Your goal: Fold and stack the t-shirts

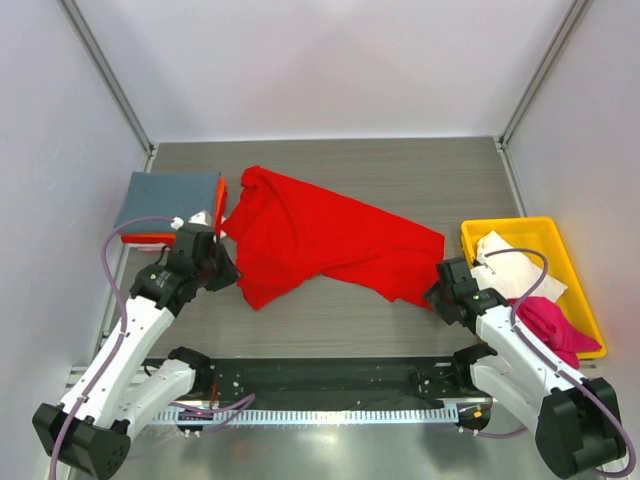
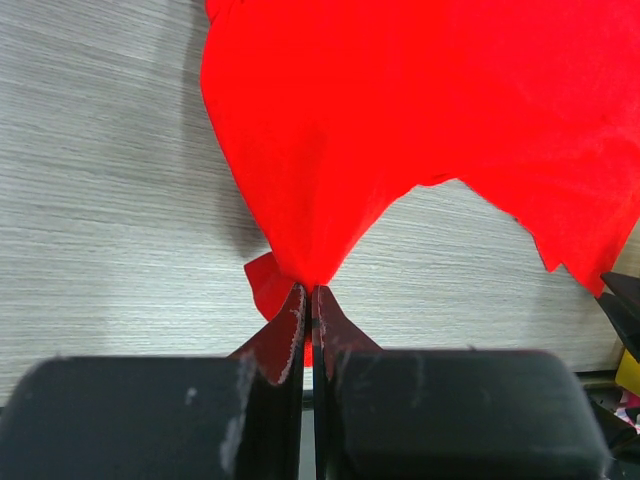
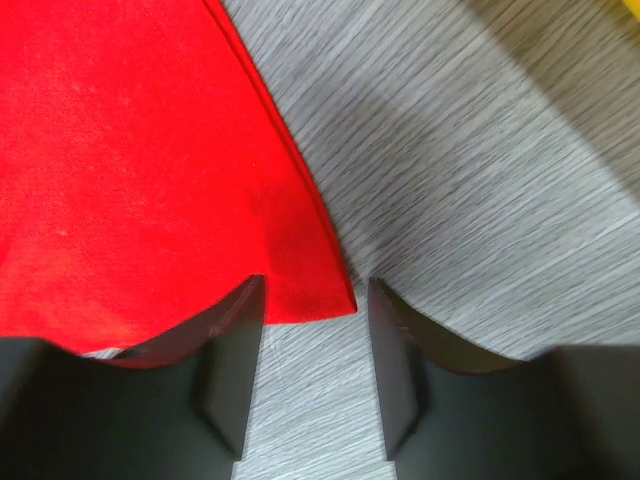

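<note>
A bright red t-shirt (image 1: pixel 320 240) lies crumpled across the middle of the table. My left gripper (image 1: pixel 226 268) is shut on its left edge; in the left wrist view the red cloth (image 2: pixel 420 120) is pinched between the closed fingers (image 2: pixel 290 330). My right gripper (image 1: pixel 436 290) is open at the shirt's right corner; in the right wrist view that red corner (image 3: pixel 310 290) lies between the spread fingers (image 3: pixel 235 330). A folded slate grey-blue t-shirt (image 1: pixel 165 200) lies on an orange one (image 1: pixel 222 195) at the far left. White (image 1: pixel 515 262) and magenta pink (image 1: pixel 555 322) t-shirts lie in the tray.
The yellow plastic tray (image 1: pixel 478 232) stands at the right, close behind my right gripper. Metal frame posts and white walls enclose the table. A black rail (image 1: pixel 320 380) runs along the near edge between the arm bases.
</note>
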You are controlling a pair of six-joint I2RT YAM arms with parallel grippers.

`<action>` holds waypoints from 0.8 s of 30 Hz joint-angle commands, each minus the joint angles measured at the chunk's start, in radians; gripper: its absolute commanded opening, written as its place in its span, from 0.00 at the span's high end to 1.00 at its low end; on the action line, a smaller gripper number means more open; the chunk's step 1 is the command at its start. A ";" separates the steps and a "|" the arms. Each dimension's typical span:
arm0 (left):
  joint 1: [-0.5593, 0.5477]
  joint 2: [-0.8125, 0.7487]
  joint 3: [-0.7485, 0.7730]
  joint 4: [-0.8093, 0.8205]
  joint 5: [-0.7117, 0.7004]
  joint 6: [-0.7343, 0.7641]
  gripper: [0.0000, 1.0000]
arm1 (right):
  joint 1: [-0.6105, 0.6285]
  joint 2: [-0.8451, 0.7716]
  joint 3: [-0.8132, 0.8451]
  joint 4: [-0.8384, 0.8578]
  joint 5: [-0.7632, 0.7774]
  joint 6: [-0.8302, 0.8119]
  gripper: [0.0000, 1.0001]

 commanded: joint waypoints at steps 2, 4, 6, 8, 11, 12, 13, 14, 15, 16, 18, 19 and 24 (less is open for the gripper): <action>0.005 -0.015 0.000 0.034 0.004 0.021 1.00 | 0.011 -0.009 -0.012 -0.001 0.008 0.037 0.53; 0.005 -0.017 0.000 0.036 0.004 0.020 1.00 | 0.011 -0.004 -0.010 0.002 0.007 0.041 0.56; 0.005 -0.015 0.002 0.037 0.006 0.021 1.00 | 0.009 0.005 -0.012 0.015 -0.007 0.040 0.62; 0.005 -0.014 0.005 0.034 0.004 0.024 1.00 | 0.012 0.010 -0.017 0.035 -0.024 0.040 0.72; 0.005 -0.011 0.006 0.037 0.001 0.026 1.00 | 0.011 0.019 -0.014 0.050 -0.015 0.038 0.80; 0.005 -0.009 0.006 0.039 0.000 0.026 1.00 | 0.011 0.023 -0.009 0.049 -0.012 0.028 0.85; 0.005 -0.008 0.009 0.037 -0.005 0.024 1.00 | 0.011 0.021 0.011 0.047 -0.004 0.012 0.95; 0.005 -0.008 0.011 0.039 -0.008 0.023 1.00 | 0.011 0.017 0.023 0.044 0.003 0.012 0.97; 0.005 -0.006 0.014 0.042 -0.010 0.023 1.00 | 0.011 0.007 0.035 0.039 0.014 0.000 0.99; 0.005 0.000 0.017 0.049 -0.010 0.023 1.00 | 0.012 -0.001 0.064 0.029 0.028 -0.008 0.99; 0.005 0.015 0.037 0.057 -0.013 0.024 1.00 | 0.011 -0.009 0.100 0.019 0.065 -0.031 0.99; 0.005 0.025 0.046 0.068 -0.013 0.024 1.00 | 0.011 -0.004 0.141 0.021 0.071 -0.060 0.99; 0.005 0.135 0.156 0.126 -0.031 0.035 1.00 | 0.011 0.091 0.282 0.044 0.091 -0.139 0.99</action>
